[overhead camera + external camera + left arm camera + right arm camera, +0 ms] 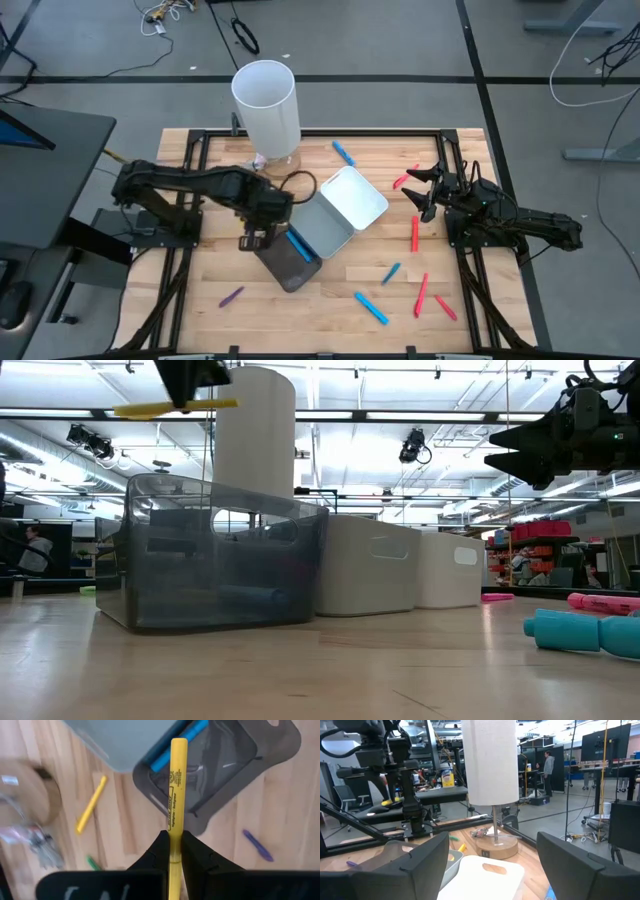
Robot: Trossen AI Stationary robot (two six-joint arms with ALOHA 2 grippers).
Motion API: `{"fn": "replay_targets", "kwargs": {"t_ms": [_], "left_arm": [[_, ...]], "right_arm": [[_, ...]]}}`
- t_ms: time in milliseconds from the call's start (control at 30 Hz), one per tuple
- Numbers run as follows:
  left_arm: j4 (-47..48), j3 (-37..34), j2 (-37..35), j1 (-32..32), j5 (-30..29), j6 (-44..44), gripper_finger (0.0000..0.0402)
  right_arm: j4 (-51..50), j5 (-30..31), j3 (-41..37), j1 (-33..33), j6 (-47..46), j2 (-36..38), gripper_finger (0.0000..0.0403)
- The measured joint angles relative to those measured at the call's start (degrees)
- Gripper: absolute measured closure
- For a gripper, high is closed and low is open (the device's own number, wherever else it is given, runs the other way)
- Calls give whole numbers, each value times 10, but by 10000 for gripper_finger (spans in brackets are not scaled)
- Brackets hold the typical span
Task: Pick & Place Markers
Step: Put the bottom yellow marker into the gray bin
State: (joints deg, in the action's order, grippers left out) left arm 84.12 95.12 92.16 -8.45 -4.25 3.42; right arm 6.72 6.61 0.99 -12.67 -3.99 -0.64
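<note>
Left gripper (172, 851) above dark tray (290, 268) rim, jaws clamped on yellow marker (176, 795), slim, capped, printed barrel, right gripper (425, 192) jaws spread, empty, over bare desk (180, 300) near red markers (415, 233).

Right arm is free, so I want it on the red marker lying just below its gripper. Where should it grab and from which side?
Take the red marker at mid-length, coming straight down from above. It lies flat on bare wood, its length running toward and away from the table's front edge, so the right gripper, already open, should set its fingers across the thin barrel. Nothing touches it.
</note>
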Motion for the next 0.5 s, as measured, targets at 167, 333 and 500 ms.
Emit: {"fn": "replay_targets", "kwargs": {"t_ms": [167,333,500], "left_arm": [[-1,53,53,25,0,-68,374],[-3,106,100,41,0,-166,374],[-15,151,143,52,0,-241,375]], "right_arm": [[0,0,0,0,0,0,101],[0,0,0,0,0,0,101],[0,0,0,0,0,0,101]]}}
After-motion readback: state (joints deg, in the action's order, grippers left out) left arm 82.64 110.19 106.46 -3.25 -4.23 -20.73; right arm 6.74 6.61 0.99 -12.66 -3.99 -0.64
